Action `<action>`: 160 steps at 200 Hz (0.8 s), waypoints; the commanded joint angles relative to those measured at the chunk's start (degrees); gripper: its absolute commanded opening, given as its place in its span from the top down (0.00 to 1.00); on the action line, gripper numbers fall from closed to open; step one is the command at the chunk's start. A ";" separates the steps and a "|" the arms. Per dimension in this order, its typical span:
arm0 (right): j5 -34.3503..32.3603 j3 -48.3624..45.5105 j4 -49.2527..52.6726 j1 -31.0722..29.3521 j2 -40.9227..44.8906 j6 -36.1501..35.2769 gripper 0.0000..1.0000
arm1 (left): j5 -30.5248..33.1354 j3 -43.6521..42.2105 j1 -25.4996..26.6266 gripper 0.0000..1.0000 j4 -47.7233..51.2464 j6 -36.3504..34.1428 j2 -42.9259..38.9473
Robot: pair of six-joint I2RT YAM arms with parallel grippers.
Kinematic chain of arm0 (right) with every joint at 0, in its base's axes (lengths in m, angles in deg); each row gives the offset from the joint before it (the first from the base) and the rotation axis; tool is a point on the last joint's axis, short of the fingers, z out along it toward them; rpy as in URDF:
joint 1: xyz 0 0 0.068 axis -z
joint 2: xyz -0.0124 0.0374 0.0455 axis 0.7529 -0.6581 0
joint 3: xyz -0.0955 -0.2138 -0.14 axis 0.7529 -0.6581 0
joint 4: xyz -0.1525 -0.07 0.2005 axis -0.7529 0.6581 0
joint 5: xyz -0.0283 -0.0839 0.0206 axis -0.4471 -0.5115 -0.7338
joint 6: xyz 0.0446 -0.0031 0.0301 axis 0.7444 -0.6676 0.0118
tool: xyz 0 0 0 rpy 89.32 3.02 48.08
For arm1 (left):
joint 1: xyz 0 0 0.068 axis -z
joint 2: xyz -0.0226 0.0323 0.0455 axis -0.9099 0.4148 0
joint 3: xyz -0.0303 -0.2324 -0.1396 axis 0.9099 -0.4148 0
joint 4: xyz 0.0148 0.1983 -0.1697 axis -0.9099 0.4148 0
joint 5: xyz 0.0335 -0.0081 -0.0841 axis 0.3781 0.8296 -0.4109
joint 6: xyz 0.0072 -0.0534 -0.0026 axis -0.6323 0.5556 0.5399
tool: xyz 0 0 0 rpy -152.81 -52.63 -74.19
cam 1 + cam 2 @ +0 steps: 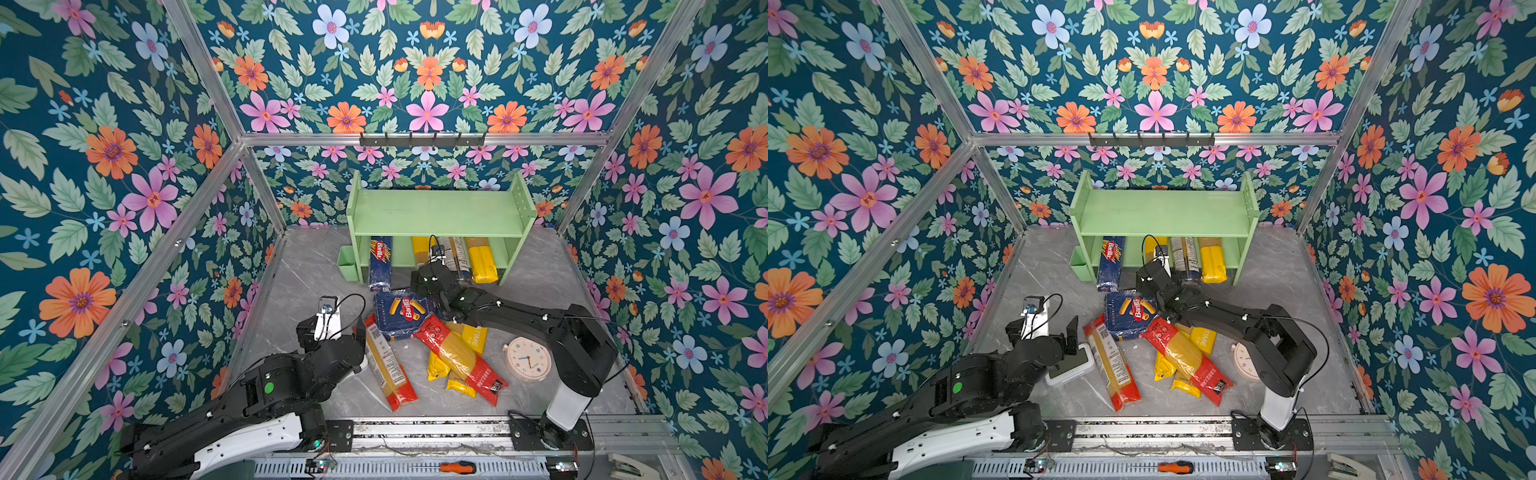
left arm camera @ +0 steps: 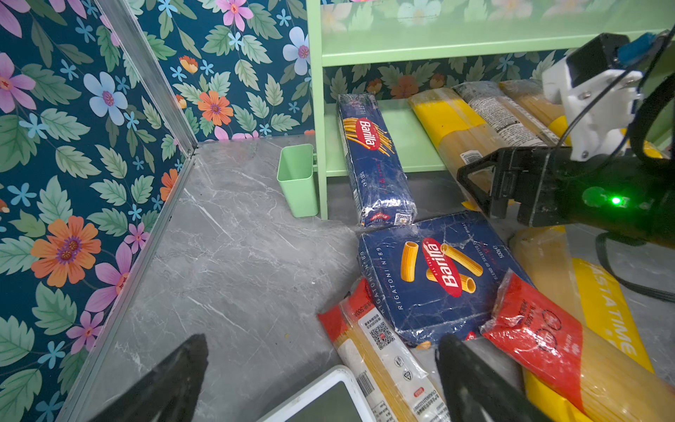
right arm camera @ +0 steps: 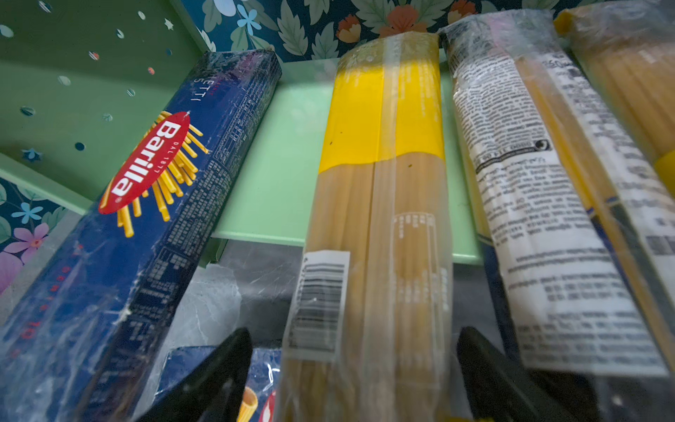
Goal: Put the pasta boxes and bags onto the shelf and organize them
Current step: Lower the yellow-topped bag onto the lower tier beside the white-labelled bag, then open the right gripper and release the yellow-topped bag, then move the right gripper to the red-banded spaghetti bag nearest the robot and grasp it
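Note:
The pale green shelf (image 1: 440, 212) holds on its lower tier the narrow Barilla spaghetti box (image 3: 146, 204), a yellow-banded bag (image 3: 376, 219), a white-labelled bag (image 3: 540, 219) and a yellow bag (image 1: 482, 262). My right gripper (image 3: 354, 372) is open at the shelf front, jaws apart either side of the yellow-banded bag's near end without touching it. On the floor lie the wide Barilla rigatoni box (image 1: 401, 313), a red-ended bag (image 1: 388, 365), a red-and-yellow bag (image 1: 461, 359) and a yellow PASTATIME bag (image 1: 473, 338). My left gripper (image 2: 321, 365) hangs open and empty above the red-ended bag.
A white device with a screen (image 1: 1069, 365) lies under my left gripper. A pink clock (image 1: 527, 359) sits beside the right arm. A green cup (image 1: 347, 262) hangs on the shelf's left side. A black hook rail (image 1: 422, 139) is on the back wall.

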 commanded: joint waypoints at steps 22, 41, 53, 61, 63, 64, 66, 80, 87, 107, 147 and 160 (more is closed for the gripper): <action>2.26 -1.09 1.51 -0.01 2.72 0.41 0.07 | 0.40 -0.96 0.00 0.00 -2.54 -2.03 0.09; 3.27 -2.29 2.10 -0.11 4.07 0.76 0.05 | 0.03 -1.28 0.02 0.00 -3.75 -2.77 0.26; 3.71 -3.21 2.56 -0.16 4.79 0.87 0.03 | 0.02 -1.19 0.04 0.00 -3.75 -2.63 0.43; 3.64 -3.87 2.96 -0.42 7.03 1.11 0.03 | -0.11 -1.10 -0.03 0.00 -3.75 -2.67 0.51; 3.56 -4.04 3.04 -0.48 7.40 1.12 0.02 | -0.16 -1.10 -0.02 0.00 -3.75 -2.75 0.52; 3.46 -4.13 3.09 -0.57 7.54 1.12 0.02 | -0.21 -1.06 -0.02 0.00 -3.75 -2.73 0.52; 3.34 -4.37 3.14 -0.56 7.88 1.12 0.02 | -0.25 -1.02 -0.01 0.00 -3.75 -2.68 0.52; 3.15 -5.87 3.86 -1.22 10.05 1.10 0.02 | -0.71 -1.00 0.01 0.00 -5.38 -2.95 0.69; 3.12 -6.63 4.47 -1.55 11.28 1.27 0.01 | -0.92 -1.08 0.00 0.00 -5.91 -3.14 0.78; 4.24 -9.89 6.02 -2.63 15.32 1.63 0.01 | -1.55 -2.71 -0.01 0.00 -8.82 -4.24 0.88; 3.12 -16.31 11.76 -5.68 24.43 2.42 0.01 | -3.58 -5.49 -0.05 0.00 -14.79 -5.19 3.67; 2.66 -17.96 13.42 -7.38 27.12 2.96 0.01 | -3.85 -5.17 -0.06 0.00 -15.24 -4.83 5.11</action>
